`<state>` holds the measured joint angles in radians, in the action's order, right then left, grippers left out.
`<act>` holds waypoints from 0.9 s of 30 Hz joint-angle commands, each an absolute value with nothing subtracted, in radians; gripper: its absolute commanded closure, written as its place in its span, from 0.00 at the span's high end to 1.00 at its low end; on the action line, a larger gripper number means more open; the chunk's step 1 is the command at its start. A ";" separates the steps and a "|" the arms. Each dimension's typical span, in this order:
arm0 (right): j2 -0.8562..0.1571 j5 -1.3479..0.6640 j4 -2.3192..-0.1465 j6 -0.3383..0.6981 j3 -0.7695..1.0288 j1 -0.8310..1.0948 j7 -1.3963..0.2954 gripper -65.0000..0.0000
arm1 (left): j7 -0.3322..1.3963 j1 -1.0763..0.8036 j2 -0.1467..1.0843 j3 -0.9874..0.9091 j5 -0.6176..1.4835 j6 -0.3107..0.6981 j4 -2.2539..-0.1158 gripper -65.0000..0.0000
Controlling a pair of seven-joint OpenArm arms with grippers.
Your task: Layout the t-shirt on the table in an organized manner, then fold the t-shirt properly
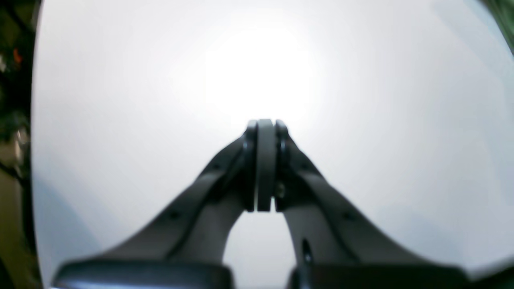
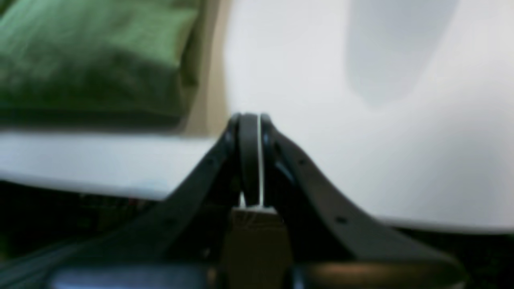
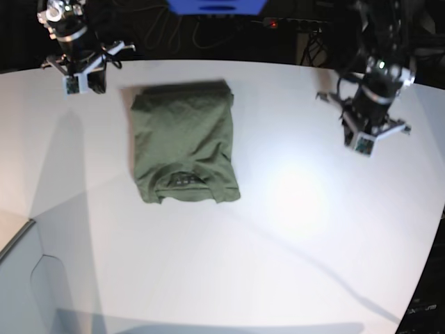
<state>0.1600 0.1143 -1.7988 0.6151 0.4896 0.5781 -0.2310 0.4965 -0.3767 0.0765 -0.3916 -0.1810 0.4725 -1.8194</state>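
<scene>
Base view alone shows the t-shirt (image 3: 184,144) folded.

The t-shirt (image 3: 184,144) lies on the table (image 3: 292,229), between the two arms, nearer the right one.

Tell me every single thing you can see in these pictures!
t-shirt: one, olive green, folded into a rectangle on the table, nearer the right arm's side.
table: one, white, under everything.
blue thing: one, behind the table's far edge; too cut off to tell what.
left end effector: one, dark grey, shut, empty, over bare table.
right end effector: one, black, shut, empty, at the table's far edge near the t-shirt.
</scene>
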 commanded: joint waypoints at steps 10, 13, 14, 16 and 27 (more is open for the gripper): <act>0.157 0.005 -1.799 0.698 0.486 0.823 -0.213 0.00 | 0.536 -0.756 0.084 -0.555 0.090 0.470 -1.709 0.00; 0.157 0.005 -1.739 0.698 0.486 0.834 -0.213 0.00 | 0.533 -0.746 0.088 -0.575 0.099 0.470 -1.538 0.00; 0.157 0.005 -1.701 0.698 0.484 0.831 -0.211 0.00 | 0.509 -0.725 0.094 -0.572 0.087 0.469 -1.471 0.00; 0.157 0.007 -1.618 0.698 0.490 0.800 -0.211 0.00 | 0.414 -0.667 0.122 -0.570 0.044 0.467 -1.326 0.00; 0.153 0.203 -0.897 0.375 0.492 0.536 0.297 0.00 | 0.058 -0.084 0.282 -0.565 -0.199 0.452 -0.185 0.00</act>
